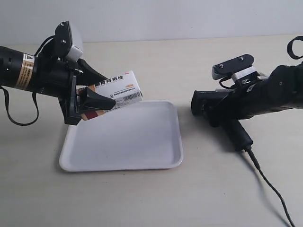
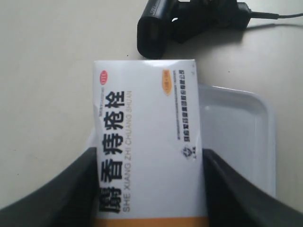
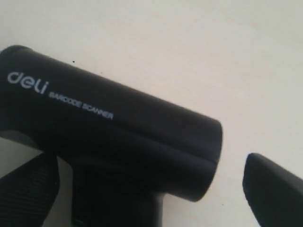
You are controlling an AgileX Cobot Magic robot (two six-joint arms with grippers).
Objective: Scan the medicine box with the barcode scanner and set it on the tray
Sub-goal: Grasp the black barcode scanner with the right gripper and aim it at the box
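The medicine box (image 1: 118,90), white with black Chinese lettering and a barcode on its side, hangs tilted over the far left corner of the white tray (image 1: 132,142). My left gripper (image 1: 100,91) is shut on its banded end. In the left wrist view the box (image 2: 147,132) fills the space between both black fingers (image 2: 75,189) of the left gripper (image 2: 149,156), with the tray (image 2: 246,132) below. The black barcode scanner (image 1: 206,104) sits right of the tray. My right gripper (image 3: 149,165) stands open around the scanner (image 3: 118,127); one finger (image 3: 270,189) is clearly apart from it.
The scanner's black cable (image 1: 267,184) runs from the handle toward the front right edge of the tan table (image 1: 189,198). Its head (image 2: 154,30) points at the tray's right side. Another black cable loop (image 1: 294,47) shows at the far right.
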